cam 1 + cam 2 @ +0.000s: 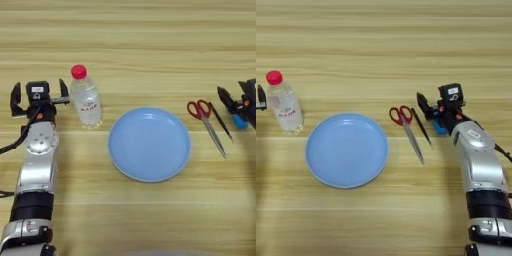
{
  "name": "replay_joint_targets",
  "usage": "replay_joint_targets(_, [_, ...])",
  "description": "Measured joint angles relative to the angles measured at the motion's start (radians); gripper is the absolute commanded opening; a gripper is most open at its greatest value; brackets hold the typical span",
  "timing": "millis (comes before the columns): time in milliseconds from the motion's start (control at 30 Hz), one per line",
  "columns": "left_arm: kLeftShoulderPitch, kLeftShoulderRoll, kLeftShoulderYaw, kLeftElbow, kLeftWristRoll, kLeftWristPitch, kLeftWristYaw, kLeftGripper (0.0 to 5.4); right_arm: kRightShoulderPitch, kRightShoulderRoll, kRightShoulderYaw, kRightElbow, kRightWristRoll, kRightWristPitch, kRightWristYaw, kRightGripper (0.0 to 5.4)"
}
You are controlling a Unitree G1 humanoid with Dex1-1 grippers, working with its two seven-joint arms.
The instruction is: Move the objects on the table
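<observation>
A: Where is the bottle?
B: Upright on the table, clear, with a red cap and a red label.
A: The blue block?
B: Flat and partly hidden, at the right.
A: The stick?
B: Thin, black, lying slantwise just left of the block.

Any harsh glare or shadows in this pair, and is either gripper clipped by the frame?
Left eye view: even light, only soft shadow along the plate; left gripper whole, open beside the bottle. Right eye view: no glare on the table; right gripper whole, left gripper mostly cut off at the edge.
</observation>
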Motion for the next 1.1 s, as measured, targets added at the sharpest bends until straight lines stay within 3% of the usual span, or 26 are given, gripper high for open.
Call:
replay_joint_targets(33, [0.0, 0.0, 0.002, 0.0, 0.0, -0.001, 0.003, 5.4, -0.006, 0.0, -0.005, 0.016, 0.0, -0.015, -0.003, 4.06])
replay_joint_targets(100, [0.001, 0.0, 0.013, -0.004, -0.004, -0.008, 0.013, 5.4, -0.048, 0.0, -0.033, 0.131, 0.004, -0.126, -0.006, 4.32])
replay_joint_targets(200, [0.002, 0.0, 0.019, -0.006, -0.004, -0.017, 0.014, 5.4, -0.079, -0.001, -0.057, 0.224, 0.008, -0.193, -0.006, 4.63])
replay_joint_targets(233, [0.002, 0.0, 0.021, -0.006, -0.004, -0.02, 0.014, 5.4, -0.085, -0.001, -0.061, 0.25, 0.007, -0.207, -0.02, 4.96])
replay_joint_targets(367, [0.002, -0.002, 0.025, -0.007, -0.006, -0.036, 0.014, 5.4, -0.096, -0.003, -0.076, 0.303, 0.006, -0.218, -0.055, 5.37])
replay_joint_targets(567, [0.002, -0.011, 0.036, -0.011, -0.012, -0.046, 0.014, 5.4, -0.106, -0.012, -0.089, 0.355, 0.007, -0.243, -0.059, 5.37])
replay_joint_targets(833, [0.002, -0.025, 0.077, -0.066, -0.055, -0.137, 0.028, 5.4, -0.121, -0.017, -0.091, 0.38, 0.007, -0.257, -0.058, 5.37])
replay_joint_targets(1100, [0.002, -0.03, 0.081, -0.127, -0.083, -0.194, 0.027, 5.4, -0.126, -0.019, -0.09, 0.392, 0.007, -0.258, -0.058, 5.37])
